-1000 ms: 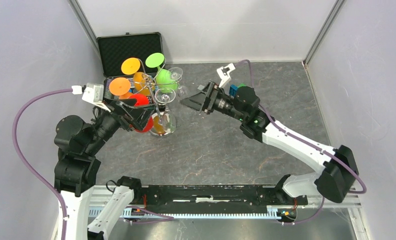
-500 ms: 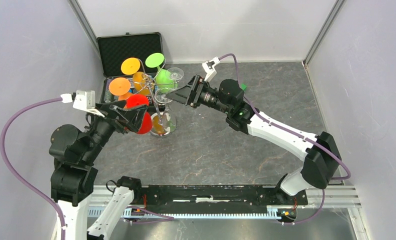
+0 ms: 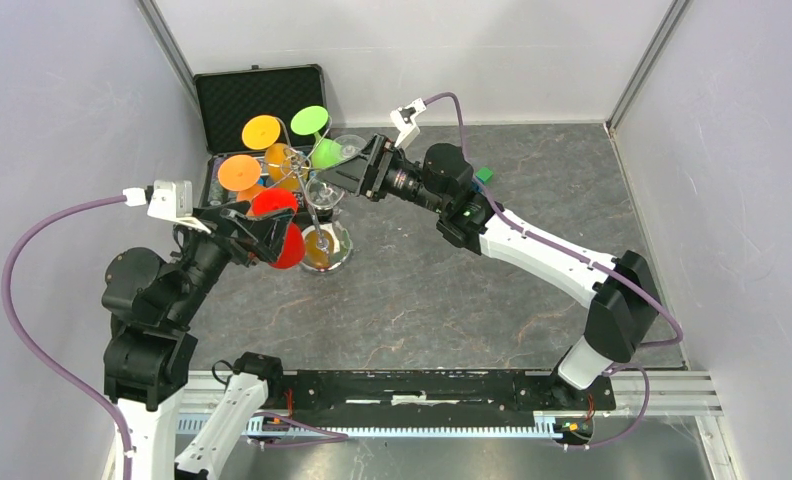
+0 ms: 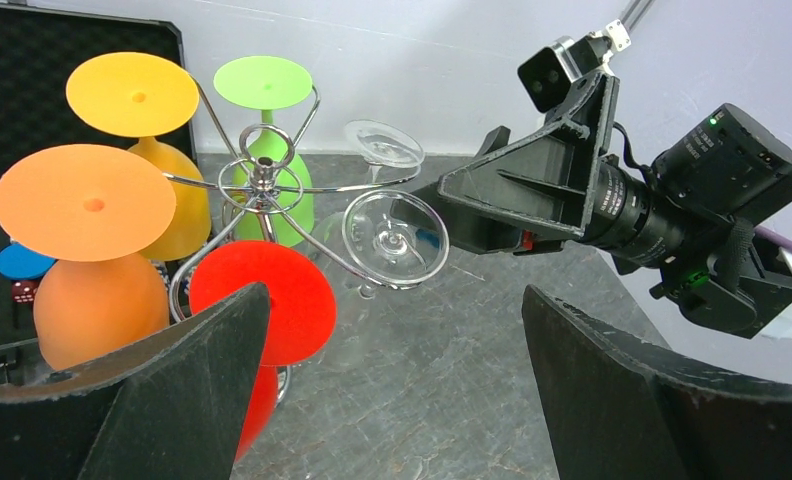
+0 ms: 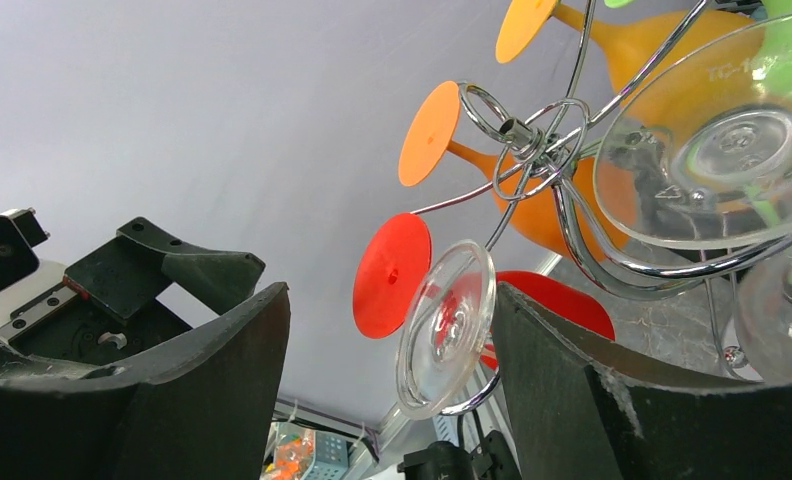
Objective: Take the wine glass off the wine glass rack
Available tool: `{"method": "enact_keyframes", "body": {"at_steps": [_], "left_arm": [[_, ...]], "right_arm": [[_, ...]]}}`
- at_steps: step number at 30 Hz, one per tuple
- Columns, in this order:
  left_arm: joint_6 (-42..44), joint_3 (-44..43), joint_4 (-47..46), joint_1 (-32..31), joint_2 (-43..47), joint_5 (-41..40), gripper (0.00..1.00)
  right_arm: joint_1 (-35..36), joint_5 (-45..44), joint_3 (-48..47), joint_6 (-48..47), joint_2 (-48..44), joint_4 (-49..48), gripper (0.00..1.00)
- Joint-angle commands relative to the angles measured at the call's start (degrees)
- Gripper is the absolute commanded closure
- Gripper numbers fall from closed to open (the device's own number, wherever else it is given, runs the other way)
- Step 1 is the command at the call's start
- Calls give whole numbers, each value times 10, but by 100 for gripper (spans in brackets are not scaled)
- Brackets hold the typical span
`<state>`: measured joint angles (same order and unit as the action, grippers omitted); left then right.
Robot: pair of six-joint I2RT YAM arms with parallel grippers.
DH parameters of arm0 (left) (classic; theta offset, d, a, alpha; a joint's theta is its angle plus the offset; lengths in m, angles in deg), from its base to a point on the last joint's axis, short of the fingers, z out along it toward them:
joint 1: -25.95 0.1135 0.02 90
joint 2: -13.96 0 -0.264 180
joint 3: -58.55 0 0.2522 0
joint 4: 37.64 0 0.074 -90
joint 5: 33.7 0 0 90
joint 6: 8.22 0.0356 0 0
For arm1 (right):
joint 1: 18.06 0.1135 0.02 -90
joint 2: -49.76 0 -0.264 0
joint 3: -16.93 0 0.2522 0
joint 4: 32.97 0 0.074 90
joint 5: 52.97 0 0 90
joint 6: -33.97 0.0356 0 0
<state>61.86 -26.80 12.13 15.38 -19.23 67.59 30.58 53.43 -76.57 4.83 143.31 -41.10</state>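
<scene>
One clear wine glass (image 4: pixel 395 238) hung foot-up on silver wire wine glass rack (image 4: pixel 264 185) | left end effector (image 4: pixel 392 305) wide, empty | right end effector (image 5: pixel 387 300) wide, empty

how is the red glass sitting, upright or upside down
Upside down: the red glass has its flat foot on top and its bowl beneath.

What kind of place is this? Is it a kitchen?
Probably a robot lab, not a kitchen. The left arm and right arm sit on a rail at the table edge, plain gray walls box it in, and the rack of glasses looks like a practice prop.
</scene>
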Motion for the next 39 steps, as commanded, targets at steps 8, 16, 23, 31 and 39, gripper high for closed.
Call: {"method": "enact_keyframes", "body": {"at_steps": [8, 16, 23, 31, 39], "left_arm": [[29, 13, -8, -2, 8, -19, 0], [29, 15, -8, -2, 10, -23, 0], [28, 15, -8, -2, 9, -24, 0], [28, 15, -8, -2, 6, -24, 0], [30, 15, -8, -2, 4, -26, 0]], "right_arm": [[2, -221, -33, 88, -2, 314, 11], [3, -223, -8, 97, -14, 313, 79], [2, -223, -23, 83, -21, 283, 57], [2, -264, -4, 61, -56, 284, 44], [2, -303, 18, 26, -116, 275, 35]]}}
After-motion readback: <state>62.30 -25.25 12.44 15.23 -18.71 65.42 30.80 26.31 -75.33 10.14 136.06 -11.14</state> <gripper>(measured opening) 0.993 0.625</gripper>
